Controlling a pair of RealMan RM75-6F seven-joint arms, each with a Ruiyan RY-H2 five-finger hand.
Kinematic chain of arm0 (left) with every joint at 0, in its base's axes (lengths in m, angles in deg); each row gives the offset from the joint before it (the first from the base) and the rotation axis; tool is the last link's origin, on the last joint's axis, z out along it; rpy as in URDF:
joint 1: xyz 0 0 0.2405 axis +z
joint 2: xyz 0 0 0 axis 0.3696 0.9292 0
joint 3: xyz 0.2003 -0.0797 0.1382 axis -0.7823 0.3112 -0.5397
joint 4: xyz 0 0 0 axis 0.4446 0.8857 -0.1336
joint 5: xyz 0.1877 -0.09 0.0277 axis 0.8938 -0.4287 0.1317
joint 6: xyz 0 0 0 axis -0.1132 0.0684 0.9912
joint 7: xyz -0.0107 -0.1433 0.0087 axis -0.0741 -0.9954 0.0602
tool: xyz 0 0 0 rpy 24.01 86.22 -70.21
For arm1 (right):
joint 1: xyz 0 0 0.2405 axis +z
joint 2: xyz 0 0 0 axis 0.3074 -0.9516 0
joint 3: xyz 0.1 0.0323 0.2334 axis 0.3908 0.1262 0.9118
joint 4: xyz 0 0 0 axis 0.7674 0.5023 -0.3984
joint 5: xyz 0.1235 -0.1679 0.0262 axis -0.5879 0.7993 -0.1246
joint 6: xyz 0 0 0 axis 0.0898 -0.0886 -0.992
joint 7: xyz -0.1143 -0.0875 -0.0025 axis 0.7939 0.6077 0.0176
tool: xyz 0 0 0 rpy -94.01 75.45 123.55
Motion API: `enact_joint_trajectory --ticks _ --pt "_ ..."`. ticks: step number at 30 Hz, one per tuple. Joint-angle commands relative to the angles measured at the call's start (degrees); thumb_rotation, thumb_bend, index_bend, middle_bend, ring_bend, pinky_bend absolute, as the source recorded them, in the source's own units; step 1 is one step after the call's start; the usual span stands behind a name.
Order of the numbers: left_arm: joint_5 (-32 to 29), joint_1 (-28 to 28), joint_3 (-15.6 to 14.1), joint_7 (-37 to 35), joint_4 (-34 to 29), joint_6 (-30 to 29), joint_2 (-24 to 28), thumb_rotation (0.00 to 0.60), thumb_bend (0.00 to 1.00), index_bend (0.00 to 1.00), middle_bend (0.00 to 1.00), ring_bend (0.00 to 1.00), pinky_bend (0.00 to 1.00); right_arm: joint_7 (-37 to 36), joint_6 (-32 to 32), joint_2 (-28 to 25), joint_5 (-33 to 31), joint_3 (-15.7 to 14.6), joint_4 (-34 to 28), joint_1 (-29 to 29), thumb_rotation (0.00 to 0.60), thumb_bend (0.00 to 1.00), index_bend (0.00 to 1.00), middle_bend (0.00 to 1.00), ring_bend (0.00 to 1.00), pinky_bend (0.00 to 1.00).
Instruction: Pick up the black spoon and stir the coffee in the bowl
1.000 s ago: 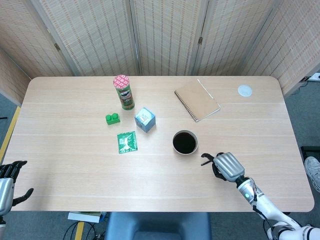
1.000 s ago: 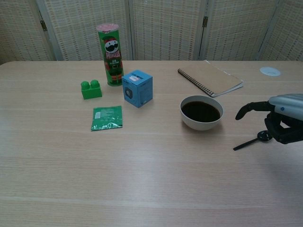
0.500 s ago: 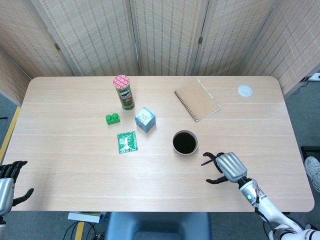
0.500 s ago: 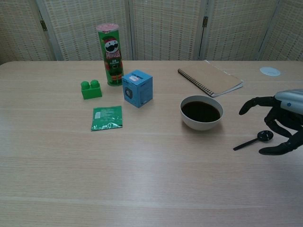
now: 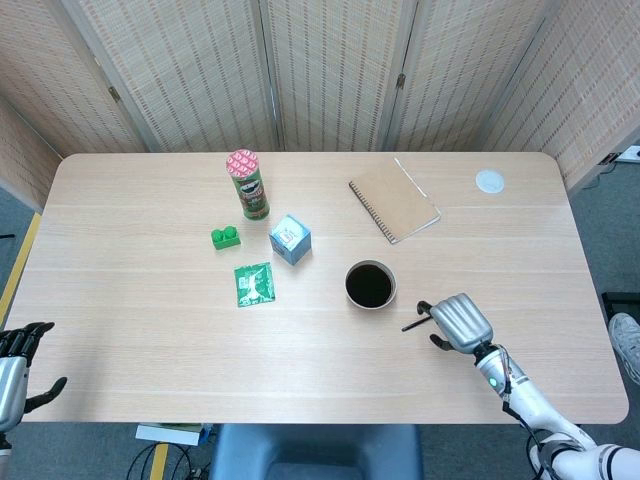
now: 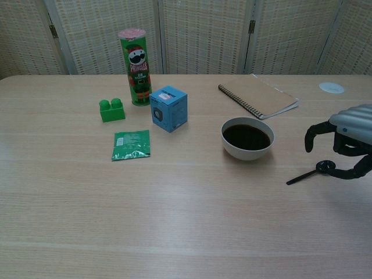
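Spoon [image 6: 311, 172] flat well in from table's right edge, beside bowl [image 6: 247, 138]. Right hand [image 6: 347, 142] above bowl end, fingers curled, not gripping. Left hand [image 5: 14, 362] idle, fingers apart.

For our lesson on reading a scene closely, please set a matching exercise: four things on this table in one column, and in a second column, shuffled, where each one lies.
Things
1. black spoon
2. green packet
3. notebook
4. green brick

Places
A. at the back of the table, behind the bowl of coffee
B. just left of the Pringles can
C. on the table right of the bowl, under the right hand
D. in front of the green brick, left of the blue box

Pairs: 1-C, 2-D, 3-A, 4-B
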Motion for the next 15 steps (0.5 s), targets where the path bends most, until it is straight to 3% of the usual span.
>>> enact_joint_trajectory --ticks 1,15 --pt "-0.1 0.0 0.0 -0.2 0.1 0.1 -0.1 0.600 0.24 0.21 0.22 0.21 0.19 0.9 -1.2 1.3 -0.7 0.1 1.3 0.7 0.600 0.21 0.42 1.00 1.00 1.00" --pt "-0.5 0.1 -0.1 -0.7 0.8 0.5 -0.4 0.600 0.24 0.21 0.22 0.21 0.19 2.1 -4.2 7.4 -1.6 0.2 8.2 2.7 0.600 0.27 0.48 1.00 1.00 1.00"
